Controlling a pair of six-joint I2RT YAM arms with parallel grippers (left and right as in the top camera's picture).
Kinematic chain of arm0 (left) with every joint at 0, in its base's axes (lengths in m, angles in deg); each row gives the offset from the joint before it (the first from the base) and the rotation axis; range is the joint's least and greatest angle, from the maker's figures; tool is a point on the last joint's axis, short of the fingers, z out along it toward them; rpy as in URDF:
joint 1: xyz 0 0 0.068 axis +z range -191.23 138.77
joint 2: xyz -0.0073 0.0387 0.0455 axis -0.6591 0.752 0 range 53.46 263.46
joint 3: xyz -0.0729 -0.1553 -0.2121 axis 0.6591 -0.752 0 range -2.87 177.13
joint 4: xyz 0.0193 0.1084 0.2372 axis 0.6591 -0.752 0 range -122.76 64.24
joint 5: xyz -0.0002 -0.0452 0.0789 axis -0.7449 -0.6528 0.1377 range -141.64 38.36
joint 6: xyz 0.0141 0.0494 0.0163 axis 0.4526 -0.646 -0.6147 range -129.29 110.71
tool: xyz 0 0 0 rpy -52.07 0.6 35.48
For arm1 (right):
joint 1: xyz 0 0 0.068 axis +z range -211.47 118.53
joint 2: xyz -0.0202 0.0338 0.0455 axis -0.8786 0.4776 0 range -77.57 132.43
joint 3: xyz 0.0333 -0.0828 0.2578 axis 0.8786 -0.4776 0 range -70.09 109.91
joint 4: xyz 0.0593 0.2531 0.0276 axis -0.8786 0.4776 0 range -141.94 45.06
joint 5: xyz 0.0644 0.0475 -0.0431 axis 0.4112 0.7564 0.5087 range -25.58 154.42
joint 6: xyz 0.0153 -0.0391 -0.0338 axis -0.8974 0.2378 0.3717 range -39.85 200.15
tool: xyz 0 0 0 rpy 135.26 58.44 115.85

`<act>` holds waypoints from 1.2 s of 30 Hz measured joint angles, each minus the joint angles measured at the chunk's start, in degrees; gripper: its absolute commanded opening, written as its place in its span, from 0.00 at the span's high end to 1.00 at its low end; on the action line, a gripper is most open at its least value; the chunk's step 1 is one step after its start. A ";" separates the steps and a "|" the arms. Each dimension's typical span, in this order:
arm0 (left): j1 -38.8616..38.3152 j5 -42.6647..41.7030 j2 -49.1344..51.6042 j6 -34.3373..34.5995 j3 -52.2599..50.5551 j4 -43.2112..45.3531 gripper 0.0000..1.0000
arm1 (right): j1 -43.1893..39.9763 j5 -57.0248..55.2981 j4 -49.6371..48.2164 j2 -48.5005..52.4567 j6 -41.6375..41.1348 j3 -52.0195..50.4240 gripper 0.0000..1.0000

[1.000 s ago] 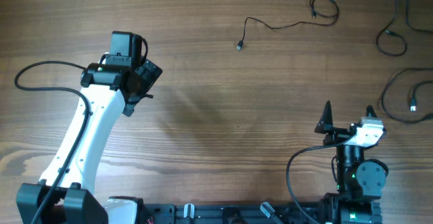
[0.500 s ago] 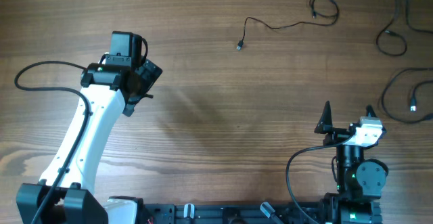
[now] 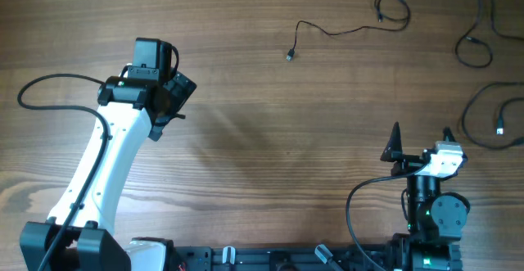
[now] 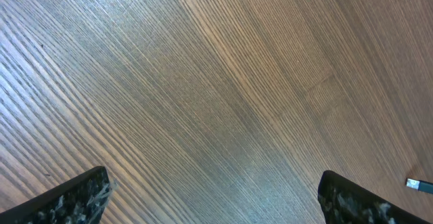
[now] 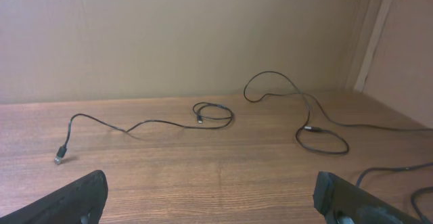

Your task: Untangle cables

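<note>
Three thin black cables lie apart across the back and right of the table. One cable (image 3: 290, 55) ends in a small plug near the middle and runs to a loop at the back. A second cable (image 3: 468, 38) loops at the back right corner, and a third cable (image 3: 499, 128) curls by the right edge. My left gripper (image 3: 176, 103) hangs open over bare wood at the left, far from them. My right gripper (image 3: 421, 133) is open near the front edge. The right wrist view shows the first cable (image 5: 155, 122) and second cable (image 5: 308, 127) ahead of the open right gripper (image 5: 211, 198).
In the left wrist view only wood grain lies between the left gripper's (image 4: 213, 200) fingers, with a small plug tip (image 4: 419, 184) at the right edge. A beige wall (image 5: 176, 34) rises behind the table. The arms' thick black wires (image 3: 49, 83) loop at the left and front.
</note>
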 measured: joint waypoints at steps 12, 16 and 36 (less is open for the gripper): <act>-1.01 0.72 -0.57 0.00 0.00 -0.02 0.00 | 0.00 0.00 0.00 0.00 0.00 0.00 0.00; -1.42 1.62 -4.92 0.00 0.00 -0.02 0.00 | 0.00 0.00 0.00 0.00 0.00 0.00 0.00; 3.37 1.44 -75.89 0.02 -33.14 2.67 0.00 | 0.00 0.00 0.04 -0.37 0.00 0.00 0.00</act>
